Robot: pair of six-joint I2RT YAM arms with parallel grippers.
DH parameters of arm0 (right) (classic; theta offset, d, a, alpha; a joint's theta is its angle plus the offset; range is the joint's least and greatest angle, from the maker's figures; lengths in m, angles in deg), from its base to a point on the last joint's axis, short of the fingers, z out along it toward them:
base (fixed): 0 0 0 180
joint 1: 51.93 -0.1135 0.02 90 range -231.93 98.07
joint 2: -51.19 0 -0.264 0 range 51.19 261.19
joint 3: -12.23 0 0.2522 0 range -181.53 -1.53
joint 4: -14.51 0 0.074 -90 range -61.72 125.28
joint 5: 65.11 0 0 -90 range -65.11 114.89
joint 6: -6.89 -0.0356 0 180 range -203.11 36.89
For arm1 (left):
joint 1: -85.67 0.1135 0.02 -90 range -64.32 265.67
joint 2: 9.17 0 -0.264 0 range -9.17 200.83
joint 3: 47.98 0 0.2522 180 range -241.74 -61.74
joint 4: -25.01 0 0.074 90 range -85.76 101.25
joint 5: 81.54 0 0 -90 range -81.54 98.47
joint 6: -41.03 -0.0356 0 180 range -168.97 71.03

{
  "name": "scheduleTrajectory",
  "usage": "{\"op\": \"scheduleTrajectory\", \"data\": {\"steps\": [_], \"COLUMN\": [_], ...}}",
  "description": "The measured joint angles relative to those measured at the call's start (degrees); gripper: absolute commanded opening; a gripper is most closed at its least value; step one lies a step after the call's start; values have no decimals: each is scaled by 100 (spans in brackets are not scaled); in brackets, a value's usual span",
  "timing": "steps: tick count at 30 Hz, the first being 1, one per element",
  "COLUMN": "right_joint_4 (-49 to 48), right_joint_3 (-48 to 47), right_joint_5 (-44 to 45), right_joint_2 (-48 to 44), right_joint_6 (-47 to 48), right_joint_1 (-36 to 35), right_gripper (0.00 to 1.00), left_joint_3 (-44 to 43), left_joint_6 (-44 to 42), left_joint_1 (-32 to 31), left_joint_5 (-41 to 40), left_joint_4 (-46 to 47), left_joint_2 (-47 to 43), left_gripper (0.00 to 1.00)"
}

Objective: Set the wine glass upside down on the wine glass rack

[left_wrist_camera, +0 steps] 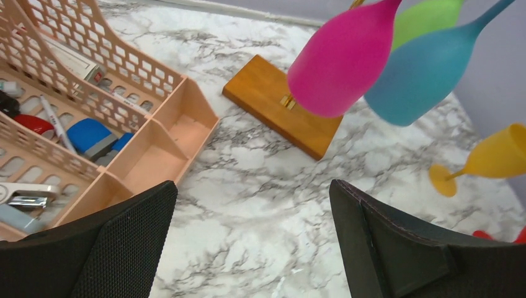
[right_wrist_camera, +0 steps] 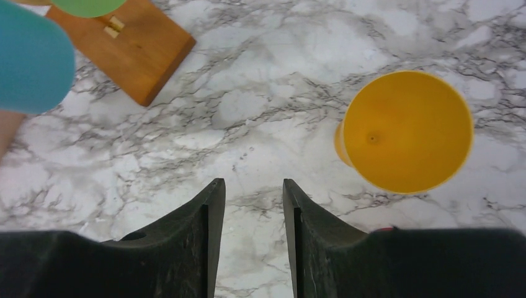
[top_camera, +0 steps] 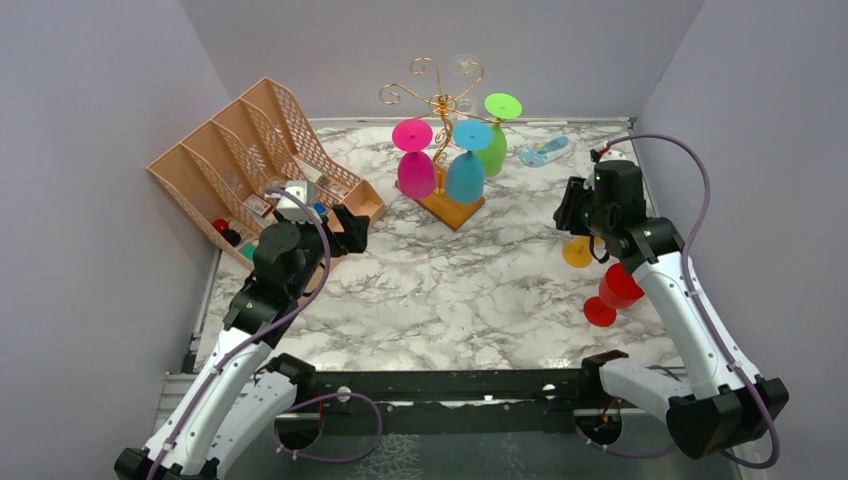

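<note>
Right fingers [right_wrist_camera: 198,248] narrowly parted, empty; left fingers [left_wrist_camera: 124,248] spread, empty.
Yellow wine glass [right_wrist_camera: 406,139]: light, likely slick plastic; pinch the stem.

The left arm [top_camera: 235,345] rises from its base at the near left and reaches forward, its wrist bent so that the left hand [top_camera: 356,228] points toward the far right. Its fingers [left_wrist_camera: 124,242] stand spread wide, well apart from each other. The right arm [top_camera: 690,310] leans up from the near right base and folds at the elbow, with the right hand [top_camera: 567,216] aimed downward. That hand's fingers [right_wrist_camera: 198,242] sit near each other with a narrow gap between them, touching nothing.
</note>
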Motion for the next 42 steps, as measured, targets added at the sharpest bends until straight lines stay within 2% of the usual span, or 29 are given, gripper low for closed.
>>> {"op": "scheduleTrajectory", "data": {"steps": [5,13,21,25,36,42], "right_joint_4": [87,168,144,105,-4,-13], "right_joint_3": [-120,-330,-332,-332,-251,-249], "right_joint_5": [713,1517,1705,1722,1875,1939], "right_joint_2": [334,872,1338,1497,1602,1751], "right_joint_6": [192,319,413,428,542,581], "right_joint_1": [0,0,0,0,0,0], "right_gripper": [42,43,39,33,28,18], "left_joint_3": [470,549,614,625,669,691], "left_joint_6": [-636,-1016,-1150,-1163,-1224,-1248], "left_joint_1": [2,-98,-240,-243,-280,-280], "left_joint_5": [61,57,-85,-109,-125,-125], "left_joint_4": [-120,-142,-144,-144,-142,-140], "left_joint_2": [-380,-634,-846,-846,-846,-868], "left_gripper": [99,99,99,97,94,94]}}
